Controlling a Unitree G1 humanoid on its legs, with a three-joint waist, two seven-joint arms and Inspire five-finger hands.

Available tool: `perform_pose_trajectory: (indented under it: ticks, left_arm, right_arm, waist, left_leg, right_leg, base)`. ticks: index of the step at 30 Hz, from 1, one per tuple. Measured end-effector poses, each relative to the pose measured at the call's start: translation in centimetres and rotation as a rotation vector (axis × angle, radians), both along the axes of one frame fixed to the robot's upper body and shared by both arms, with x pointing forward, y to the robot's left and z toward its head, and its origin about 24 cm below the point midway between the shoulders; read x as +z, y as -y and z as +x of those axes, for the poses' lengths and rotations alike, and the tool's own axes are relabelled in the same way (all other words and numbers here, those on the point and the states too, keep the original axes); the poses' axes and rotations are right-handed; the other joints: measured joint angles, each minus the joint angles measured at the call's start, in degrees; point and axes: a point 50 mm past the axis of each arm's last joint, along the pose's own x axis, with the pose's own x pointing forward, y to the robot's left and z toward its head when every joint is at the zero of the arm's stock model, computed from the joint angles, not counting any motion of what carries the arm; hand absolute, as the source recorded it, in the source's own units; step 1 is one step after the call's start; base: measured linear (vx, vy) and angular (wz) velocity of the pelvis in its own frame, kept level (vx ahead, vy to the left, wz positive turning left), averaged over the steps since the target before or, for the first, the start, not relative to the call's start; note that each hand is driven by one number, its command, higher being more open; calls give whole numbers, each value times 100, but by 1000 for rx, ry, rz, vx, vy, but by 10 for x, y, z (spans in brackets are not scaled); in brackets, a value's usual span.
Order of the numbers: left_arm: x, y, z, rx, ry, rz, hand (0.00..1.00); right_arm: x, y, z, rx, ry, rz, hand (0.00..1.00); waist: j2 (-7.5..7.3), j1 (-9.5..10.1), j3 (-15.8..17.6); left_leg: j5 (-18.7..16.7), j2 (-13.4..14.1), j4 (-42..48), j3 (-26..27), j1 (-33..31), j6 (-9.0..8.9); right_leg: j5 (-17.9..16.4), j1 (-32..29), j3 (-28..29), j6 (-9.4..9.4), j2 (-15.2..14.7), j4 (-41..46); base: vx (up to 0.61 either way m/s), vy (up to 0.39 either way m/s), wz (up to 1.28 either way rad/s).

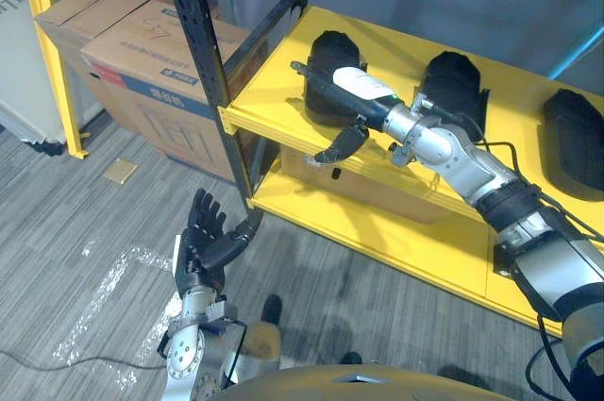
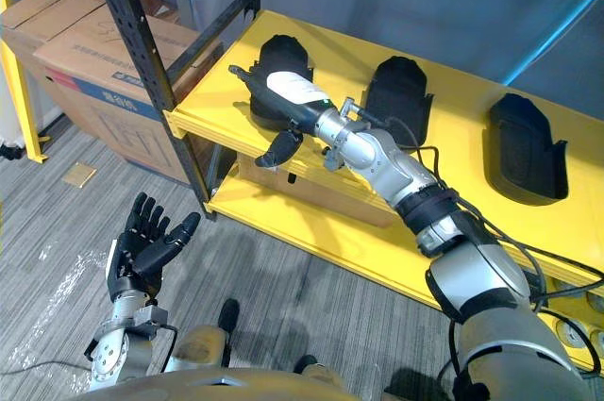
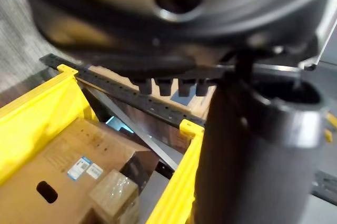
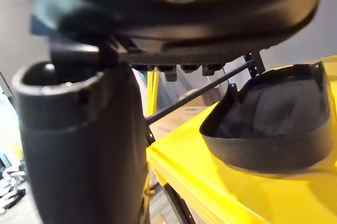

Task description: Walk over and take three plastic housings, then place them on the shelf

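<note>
Black upright post point(image 1: 203, 42) blocks the yellow shelf point(image 2: 462, 108) at its left front corner. Front edge's open, and there are gaps between the three housings point(image 2: 398, 90).

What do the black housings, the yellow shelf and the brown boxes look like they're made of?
The housings are probably moulded black plastic: matte with a faint sheen, thin smooth curved walls. The shelf is likely painted metal: flat, glossy yellow, with a folded front edge. The boxes look like brown cardboard, with flap seams and stuck-on labels.
</note>
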Motion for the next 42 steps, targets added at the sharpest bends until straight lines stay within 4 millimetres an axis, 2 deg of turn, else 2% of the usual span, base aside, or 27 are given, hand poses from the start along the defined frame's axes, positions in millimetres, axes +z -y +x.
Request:
perform_pose_trajectory:
  ticks: [1,11,18,22,23,31,36,42]
  left_arm:
    - [0,1,0,-9,-1,-1,100]
    - [-1,6,3,-46,-10,-9,100]
    - [0,10,9,-68,-11,-11,100]
    - [1,11,10,-67,-13,-16,100]
    - [1,12,10,-71,-14,-18,100]
    - [2,15,13,-75,-20,-29,100]
    - [6,15,14,-69,1,-53,100]
    - [6,16,14,-69,-3,-61,100]
  right_arm:
    - [0,3,3,-18,-7,-11,100]
    - [20,18,25,-160,-37,-69,100]
    - [27,41,40,-315,-109,-97,100]
    - [49,44,46,-340,-103,-53,100]
    - [53,46,47,-355,-101,-43,0]
    - [62,62,52,-436,-131,3,0]
    - [78,59,52,-417,-103,46,0]
    - [78,58,52,-393,-107,42,0]
  waist:
    - [12,47,14]
    - [65,67,216]
    - [142,196,398]
    - [228,201,572]
    - [246,209,611]
    - [262,276,766]
    - [288,315,854]
    - [287,352,955]
  left_leg:
    - [4,-1,1,-8,-2,1]
    - [35,5,13,-55,-8,-3]
    - [63,55,12,-114,-15,-33]
    - [85,104,12,-157,-19,-67]
    - [91,115,12,-164,-27,-77]
    - [129,180,12,-252,-95,-130]
    - [149,229,12,-266,-97,-162]
    - [168,258,11,-285,-102,-191]
  right_leg:
    - [0,5,-7,0,1,-2]
    - [-1,43,-47,-2,14,-4]
    - [-20,68,-110,-33,73,0]
    - [-42,82,-152,-68,94,16]
    - [-50,75,-161,-79,102,25]
    - [-190,-64,-190,-152,133,275]
    - [-281,-120,-188,-187,146,421]
    - [-353,-160,-200,-209,152,539]
  base:
    - [0,0,0]
    - [0,0,0]
    - [-10,-13,4]
    - [-12,-19,4]
    - [-34,-19,3]
    - [-11,-17,3]
    - [-18,-26,1]
    - [-9,-14,1]
